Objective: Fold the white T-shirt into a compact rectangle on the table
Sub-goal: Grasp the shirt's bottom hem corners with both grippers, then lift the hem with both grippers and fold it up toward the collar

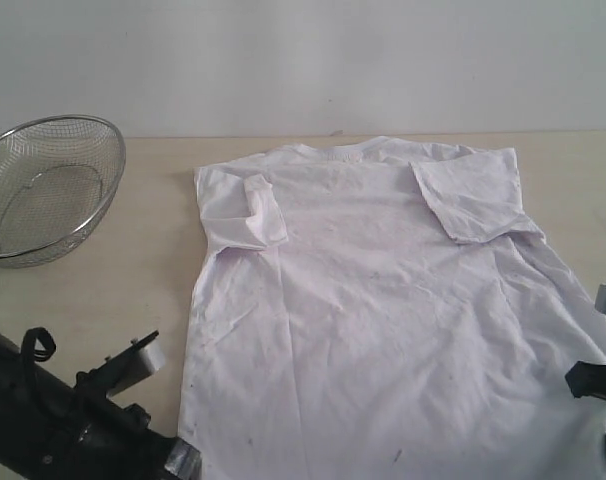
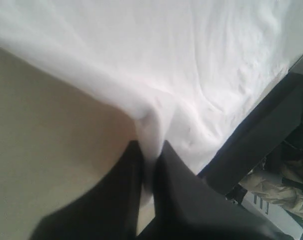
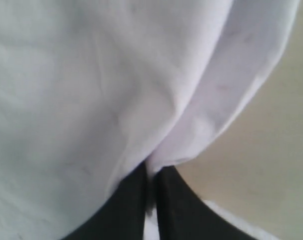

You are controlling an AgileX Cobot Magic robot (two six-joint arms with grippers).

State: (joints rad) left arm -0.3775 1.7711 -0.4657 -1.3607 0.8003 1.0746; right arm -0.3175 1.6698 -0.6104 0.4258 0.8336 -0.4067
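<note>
The white T-shirt (image 1: 383, 300) is being carried spread flat by the worktop (image 1: 153, 290), with its collar (image 1: 333, 152) toward the far side and its bottom toward the near side. Both short sleeves (image 1: 245, 212) are turned inward onto the body, presumably so that the outline is being narrowed toward a rectangle. The near left corner of the shirt is being grasped by the left hand (image 2: 151, 150), its jaws clenched on a pinched ridge of cloth just beside bare worktop. The near right corner is being gripped likewise by the right hand (image 3: 152, 172), jaws closed tight on a fold of fabric. Both corners are being taken at once, it is judged, so that the bottom can be lifted evenly and carried toward the collar without the cloth being skewed. A wire-mesh bowl (image 1: 48, 190) is being left well apart at the far left, out of the likely fold path. Faint pink is being shown through the fabric, which suggests the printed face is being turned downward.
</note>
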